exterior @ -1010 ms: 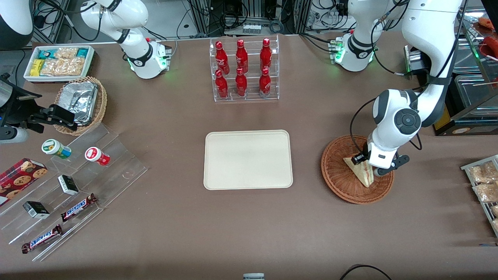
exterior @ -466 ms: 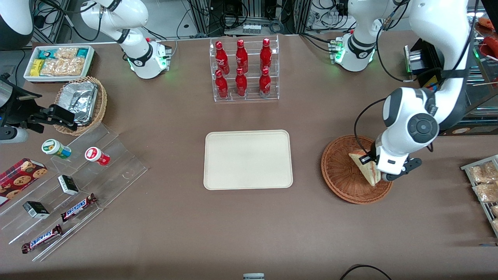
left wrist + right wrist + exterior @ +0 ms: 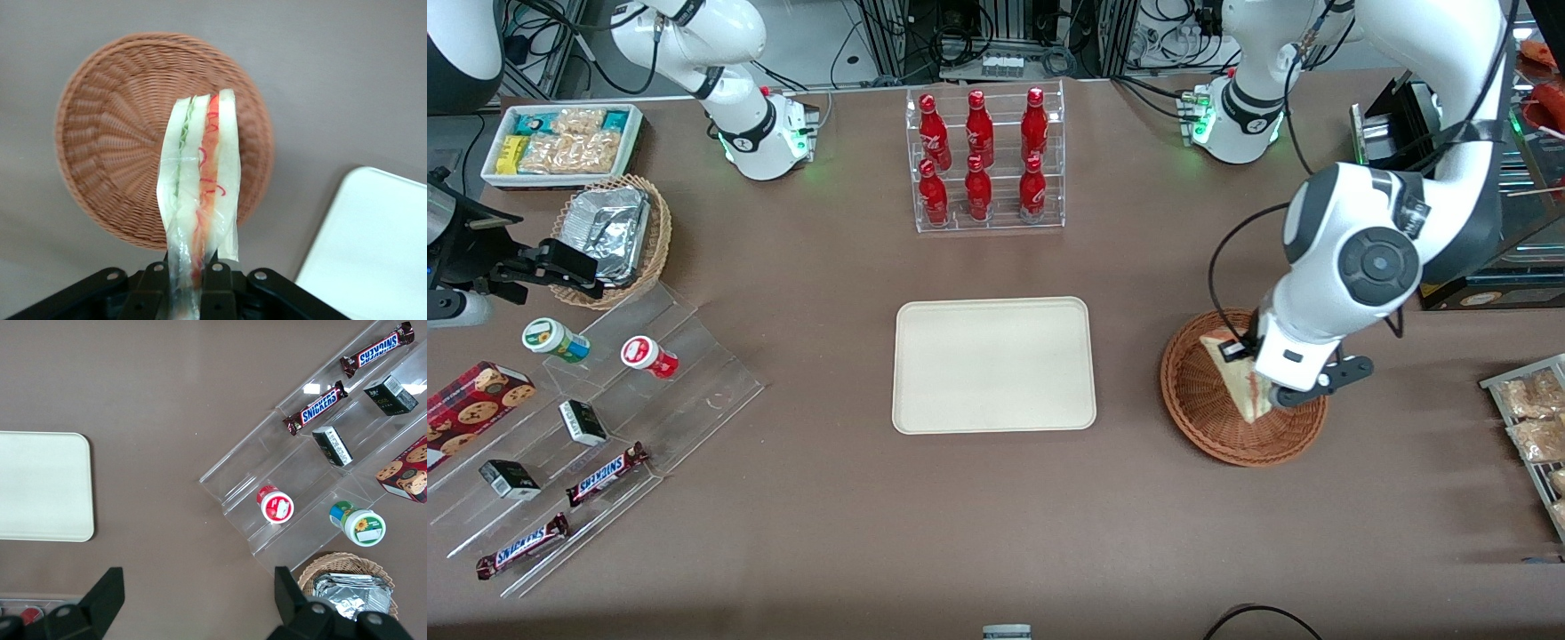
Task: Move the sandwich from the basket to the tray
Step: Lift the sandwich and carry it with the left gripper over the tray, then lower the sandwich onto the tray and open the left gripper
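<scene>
The tool grips the sandwich above the basket, fingertips hidden.

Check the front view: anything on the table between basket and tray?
Nothing: only bare brown tabletop lies between the basket and the tray in the front view. The gripper holds the sandwich above the basket.

The basket is rough woven wicker. Glossy clear film wraps the sandwich. The tray and table look matt and smooth.
</scene>
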Motion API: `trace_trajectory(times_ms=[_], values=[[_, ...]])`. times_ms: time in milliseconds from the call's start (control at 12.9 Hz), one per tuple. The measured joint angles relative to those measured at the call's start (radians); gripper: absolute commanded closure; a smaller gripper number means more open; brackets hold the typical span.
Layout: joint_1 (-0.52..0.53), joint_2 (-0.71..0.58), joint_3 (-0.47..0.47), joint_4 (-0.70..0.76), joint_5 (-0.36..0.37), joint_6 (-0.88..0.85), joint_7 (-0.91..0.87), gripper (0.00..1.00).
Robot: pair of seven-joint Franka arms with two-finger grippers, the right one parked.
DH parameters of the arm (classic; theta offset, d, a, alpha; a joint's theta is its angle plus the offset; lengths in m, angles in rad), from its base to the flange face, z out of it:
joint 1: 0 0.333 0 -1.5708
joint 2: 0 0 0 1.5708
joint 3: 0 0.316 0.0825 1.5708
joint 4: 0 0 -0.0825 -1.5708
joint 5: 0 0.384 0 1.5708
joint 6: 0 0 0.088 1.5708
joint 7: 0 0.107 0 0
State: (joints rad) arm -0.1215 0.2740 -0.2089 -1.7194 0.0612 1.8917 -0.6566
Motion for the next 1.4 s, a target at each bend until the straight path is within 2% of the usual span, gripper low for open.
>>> trace_trajectory(times_ms=[466,777,1398], values=[[-0.227,0.157,-0.021,0.157,0.004,0.002,-0.061,1.0],[-0.397,0.331,-0.019,0.304,0.065,0.005,-0.18,1.0],[-0.482,0.484,-0.017,0.345,0.133,0.125,-0.212,1.0]])
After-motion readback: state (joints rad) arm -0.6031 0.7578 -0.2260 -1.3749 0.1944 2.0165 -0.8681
